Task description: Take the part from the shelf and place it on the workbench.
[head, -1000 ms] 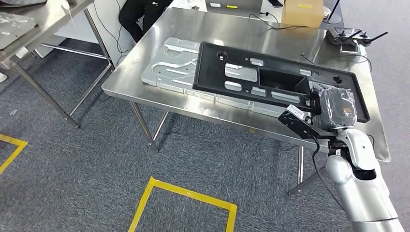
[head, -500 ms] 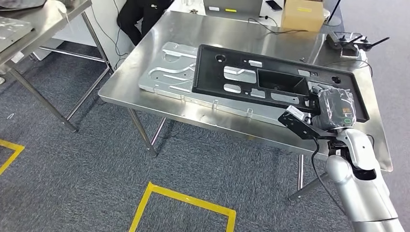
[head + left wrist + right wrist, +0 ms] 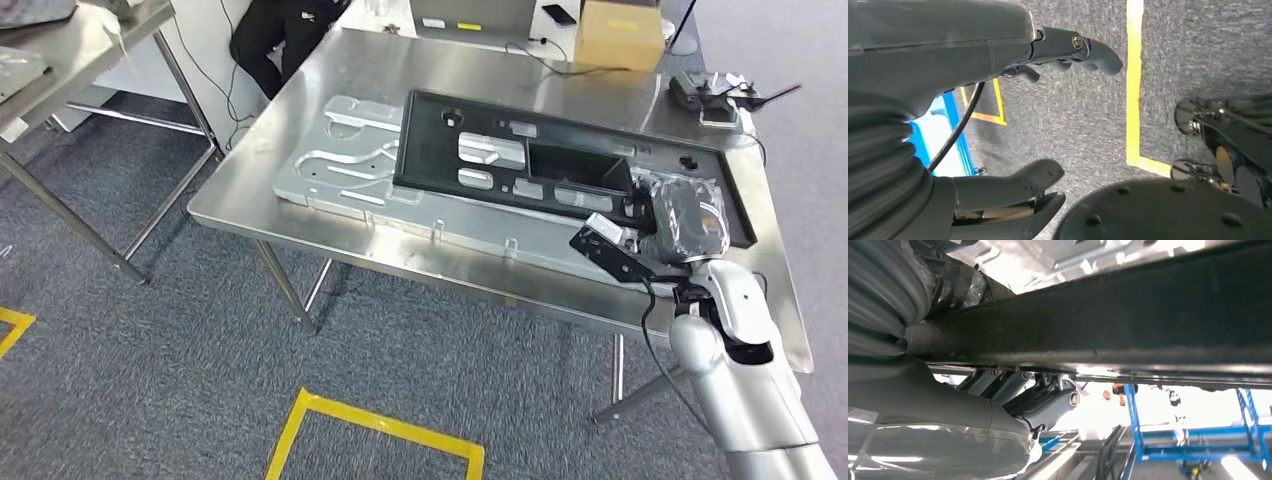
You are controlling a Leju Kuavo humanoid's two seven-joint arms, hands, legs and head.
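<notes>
Black moulded plastic is gripped by the right hand (image 3: 686, 222) at the near right edge of the long rectangular black panel with cut-outs (image 3: 560, 168); in the right wrist view the fingers (image 3: 1048, 400) are seen curled over the panel's rim, with the hand's covered back above it. The panel is held over the stainless steel workbench (image 3: 300, 150), its near left part overlapping a flat silver stamped metal plate (image 3: 345, 160) lying there; whether it is already fully resting cannot be told. The long axis is laid across the bench, left to right and slightly nearer towards the right, with the open recessed side facing up. For a good placement, the held end should be lowered evenly until it is supported before the fingers are released. The left hand (image 3: 1013, 120) hangs above grey carpet, fingers apart, holding nothing.
</notes>
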